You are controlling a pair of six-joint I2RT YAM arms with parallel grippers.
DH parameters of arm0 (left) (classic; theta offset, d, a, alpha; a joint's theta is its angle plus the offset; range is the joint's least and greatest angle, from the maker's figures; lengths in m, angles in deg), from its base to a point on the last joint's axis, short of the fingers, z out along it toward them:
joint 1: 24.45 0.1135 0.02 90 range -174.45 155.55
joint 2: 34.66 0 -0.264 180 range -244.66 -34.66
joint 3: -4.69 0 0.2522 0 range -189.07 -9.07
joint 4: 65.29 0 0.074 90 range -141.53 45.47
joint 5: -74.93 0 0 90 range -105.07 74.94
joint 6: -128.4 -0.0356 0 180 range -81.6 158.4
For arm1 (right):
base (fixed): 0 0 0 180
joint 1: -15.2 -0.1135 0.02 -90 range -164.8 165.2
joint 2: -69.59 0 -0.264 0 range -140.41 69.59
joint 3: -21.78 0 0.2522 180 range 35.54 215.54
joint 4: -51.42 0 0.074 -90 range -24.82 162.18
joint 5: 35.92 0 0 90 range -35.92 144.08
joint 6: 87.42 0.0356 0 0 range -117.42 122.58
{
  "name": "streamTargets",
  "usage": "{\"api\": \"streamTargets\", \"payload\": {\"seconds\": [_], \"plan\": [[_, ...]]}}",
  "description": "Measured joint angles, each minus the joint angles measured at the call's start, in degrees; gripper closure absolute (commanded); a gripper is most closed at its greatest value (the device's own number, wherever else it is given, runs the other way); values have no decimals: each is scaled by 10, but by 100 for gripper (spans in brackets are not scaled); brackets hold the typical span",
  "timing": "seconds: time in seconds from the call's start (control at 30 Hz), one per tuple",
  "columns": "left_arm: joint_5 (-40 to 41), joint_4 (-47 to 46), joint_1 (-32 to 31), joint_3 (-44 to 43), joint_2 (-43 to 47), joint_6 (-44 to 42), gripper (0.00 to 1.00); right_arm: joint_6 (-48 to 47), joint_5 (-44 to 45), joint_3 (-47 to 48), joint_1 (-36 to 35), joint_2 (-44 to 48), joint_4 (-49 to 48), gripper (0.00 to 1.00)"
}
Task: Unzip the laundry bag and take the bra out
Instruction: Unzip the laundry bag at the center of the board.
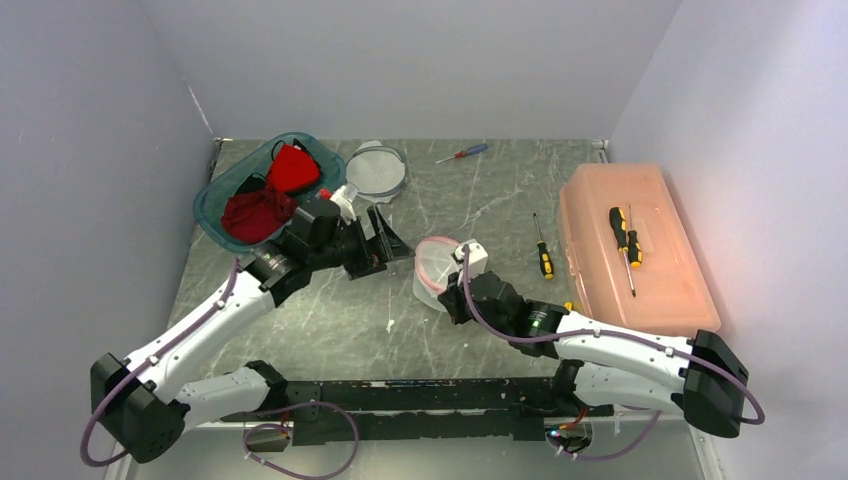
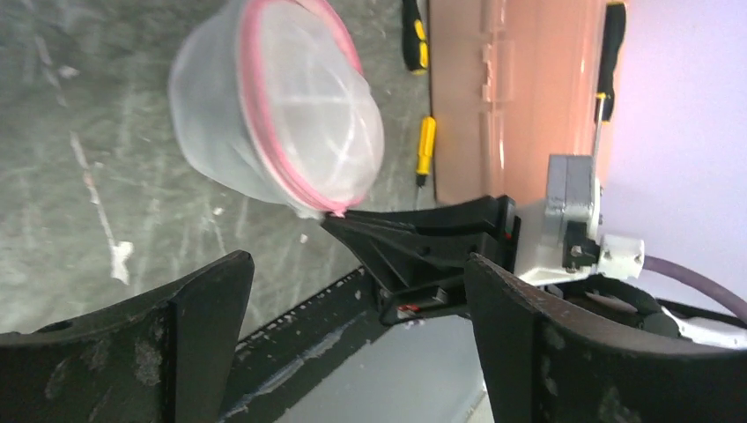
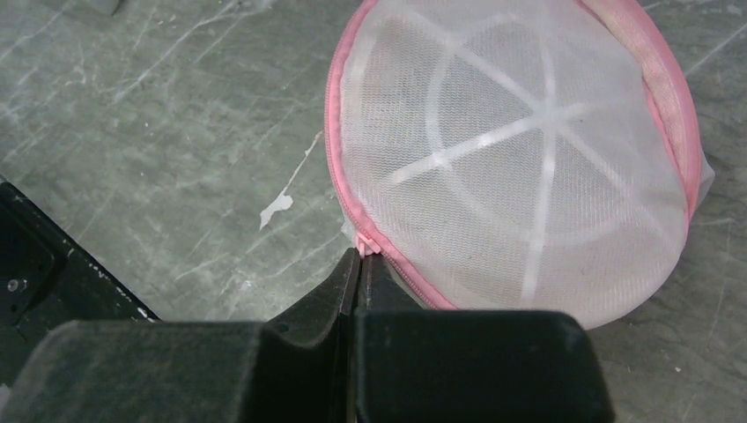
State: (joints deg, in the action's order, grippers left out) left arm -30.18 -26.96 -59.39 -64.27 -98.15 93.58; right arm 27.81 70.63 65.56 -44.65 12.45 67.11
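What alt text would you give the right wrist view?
Right tool, shut, pinches the pink zipper at the near rim of a domed white mesh laundry bag. The bag sits on a grey marbled table, with white ribs radiating across its mesh.

Top camera looks down from high behind the arm bases, whole counter (image 1: 330, 330) in frame. Left wrist view sits low and rolled sideways, looking across at the bag (image 2: 291, 115) from nearby. Right wrist view hangs very close over that same bag. All three share it; top and left wrist also share the box (image 2: 528, 88) and a screwdriver (image 2: 425, 148).
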Motion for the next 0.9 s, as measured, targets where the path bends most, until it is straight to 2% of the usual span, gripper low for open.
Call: {"api": "streamTargets", "payload": {"seconds": [0.1,0.27,0.47,0.7,0.8,0.9], "plan": [[-1,-16,-25,1,-6,34,6,-2,-2,5,0,-4,-7,100],[-2,-67,-57,30,-98,89,6,-5,-11,12,-1,-4,-9,100],[0,-87,-78,35,-138,118,17,-11,-27,12,-2,18,-8,100],[7,-117,-77,24,-170,127,37,-17,-47,12,-3,32,-7,100],[20,-117,-77,24,-177,133,51,-19,-58,12,-4,35,0,100],[32,-120,-77,24,-178,137,70,-19,-67,12,-5,43,13,100]]}}
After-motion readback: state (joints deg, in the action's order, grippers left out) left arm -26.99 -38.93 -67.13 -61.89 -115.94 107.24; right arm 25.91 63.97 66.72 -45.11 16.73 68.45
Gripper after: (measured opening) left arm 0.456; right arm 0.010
